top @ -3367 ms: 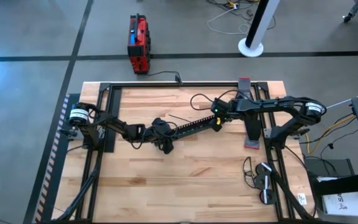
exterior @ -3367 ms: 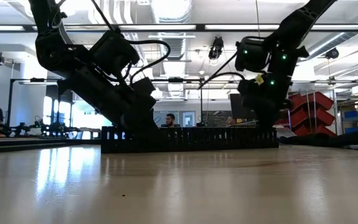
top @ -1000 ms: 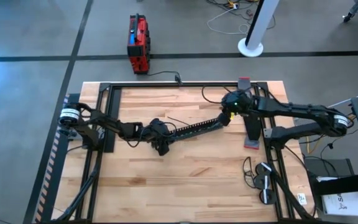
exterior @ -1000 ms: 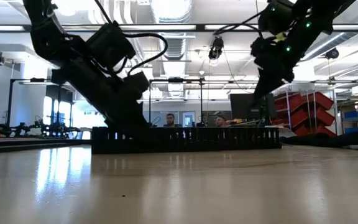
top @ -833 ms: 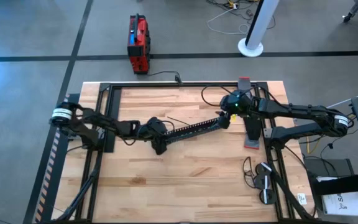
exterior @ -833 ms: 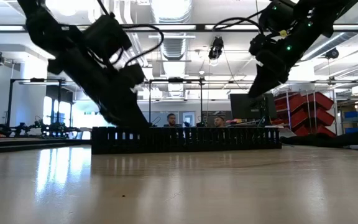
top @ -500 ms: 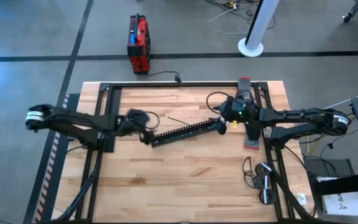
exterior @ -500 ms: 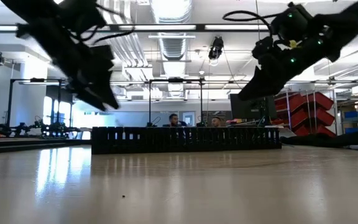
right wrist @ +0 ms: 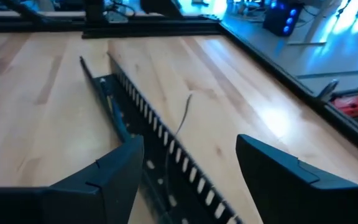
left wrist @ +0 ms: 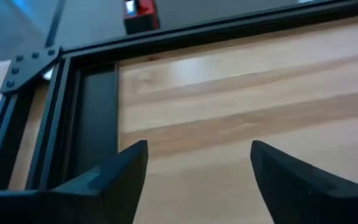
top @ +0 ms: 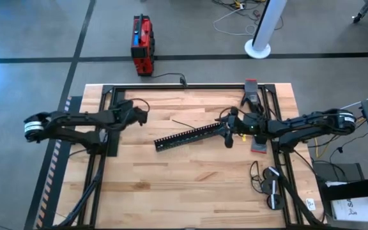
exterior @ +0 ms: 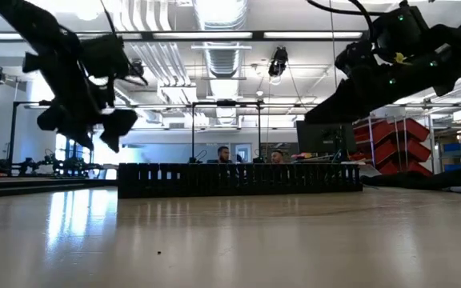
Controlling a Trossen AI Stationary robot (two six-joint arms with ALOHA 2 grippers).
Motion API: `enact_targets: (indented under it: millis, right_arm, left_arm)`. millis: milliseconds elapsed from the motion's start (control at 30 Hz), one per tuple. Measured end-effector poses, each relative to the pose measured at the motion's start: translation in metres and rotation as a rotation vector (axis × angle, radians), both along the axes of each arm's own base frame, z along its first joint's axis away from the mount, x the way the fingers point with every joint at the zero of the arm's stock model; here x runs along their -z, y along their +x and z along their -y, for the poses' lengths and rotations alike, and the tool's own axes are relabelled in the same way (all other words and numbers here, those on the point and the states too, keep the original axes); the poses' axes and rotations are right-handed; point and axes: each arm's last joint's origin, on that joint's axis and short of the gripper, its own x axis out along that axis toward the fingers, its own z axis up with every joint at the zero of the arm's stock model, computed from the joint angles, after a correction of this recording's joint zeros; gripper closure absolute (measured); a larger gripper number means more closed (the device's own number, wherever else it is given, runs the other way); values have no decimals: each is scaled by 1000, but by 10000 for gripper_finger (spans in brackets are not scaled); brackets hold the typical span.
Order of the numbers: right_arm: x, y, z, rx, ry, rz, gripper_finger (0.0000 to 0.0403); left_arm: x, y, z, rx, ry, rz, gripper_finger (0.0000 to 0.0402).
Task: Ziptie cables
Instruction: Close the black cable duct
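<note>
Wooden desk (top: 190, 179): long black slotted rail (top: 190, 136), thin stray wire (right wrist: 182, 118) beside it. Cables likely light, floppy; grab mid-length. Left gripper (left wrist: 194, 162) and right gripper (right wrist: 188, 168) fingers apart, empty.

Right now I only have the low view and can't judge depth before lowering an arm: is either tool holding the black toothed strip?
Observer: No. The left wrist view shows the left tool open over bare table, with nothing between its fingers.
Operator: And the right one?
Observer: The right tool is open too, with the black toothed strip lying just ahead of it.
Operator: Where are the cables?
Observer: In the right wrist view only one thin wire shows, across the edge of that strip.
</note>
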Motion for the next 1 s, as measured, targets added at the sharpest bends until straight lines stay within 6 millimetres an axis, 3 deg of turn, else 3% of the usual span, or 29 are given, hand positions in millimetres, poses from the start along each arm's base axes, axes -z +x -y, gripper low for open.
enact_targets:
  millis: [267,633,833,1000]
  right_arm:
    - [8,2,-10,-43,13,-35,169]
    - [9,3,-13,-55,22,-25,155]
    - [9,3,-13,-51,31,-31,166]
    - [9,3,-13,-51,31,-32,173]
  left_arm:
    - [29,-7,-23,-112,-24,-46,193]
    - [60,-15,-58,-250,-104,-83,230]
    - [66,-14,-66,-276,-85,-82,229]
    - [53,-10,-67,-227,-77,-62,220]
